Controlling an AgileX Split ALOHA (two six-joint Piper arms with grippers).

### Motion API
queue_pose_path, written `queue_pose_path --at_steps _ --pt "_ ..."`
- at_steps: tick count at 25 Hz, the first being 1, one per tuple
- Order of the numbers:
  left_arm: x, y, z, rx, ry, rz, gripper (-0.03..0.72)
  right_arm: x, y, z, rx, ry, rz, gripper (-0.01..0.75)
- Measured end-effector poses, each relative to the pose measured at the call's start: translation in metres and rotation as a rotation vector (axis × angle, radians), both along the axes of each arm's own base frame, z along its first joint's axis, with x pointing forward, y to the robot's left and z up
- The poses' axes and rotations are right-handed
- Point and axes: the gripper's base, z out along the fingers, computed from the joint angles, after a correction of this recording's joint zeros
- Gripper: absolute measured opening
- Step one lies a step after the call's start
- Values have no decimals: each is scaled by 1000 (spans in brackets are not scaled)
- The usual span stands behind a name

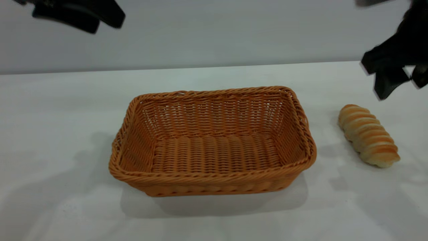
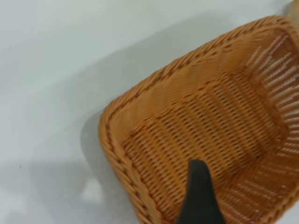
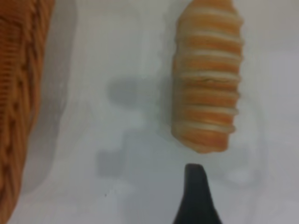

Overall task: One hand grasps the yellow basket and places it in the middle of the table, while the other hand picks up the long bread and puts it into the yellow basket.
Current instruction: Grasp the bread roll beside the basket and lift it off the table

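The yellow basket point(image 1: 214, 174), a large woven wicker tray, rests empty in the middle of the table point(image 1: 67, 134). The long bread point(image 1: 367, 135) lies on the table to its right, apart from it. My left gripper point(image 1: 97, 25) hangs high over the far left, open and holding nothing. In the left wrist view one of its fingers point(image 2: 198, 196) shows above the basket point(image 2: 210, 121). My right gripper point(image 1: 399, 88) hovers open just behind and above the bread. In the right wrist view a finger point(image 3: 196, 196) points at the near end of the bread point(image 3: 208, 79).
A plain grey wall stands behind the table's far edge. The basket's right rim point(image 3: 18, 93) lies a short gap from the bread. Bare table surrounds the basket on all sides.
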Motion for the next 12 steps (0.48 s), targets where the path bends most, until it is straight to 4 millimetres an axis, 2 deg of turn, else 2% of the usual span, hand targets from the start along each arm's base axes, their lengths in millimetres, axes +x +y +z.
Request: queue_pose_path --at_steps 6,12 --pt "-17 0 26 -17 -34 -40 584 27 2 -39 -33 85 -8 591" --pt "-31 0 46 -26 -68 -67 584 48 -6 -63 -54 127 -24 591"
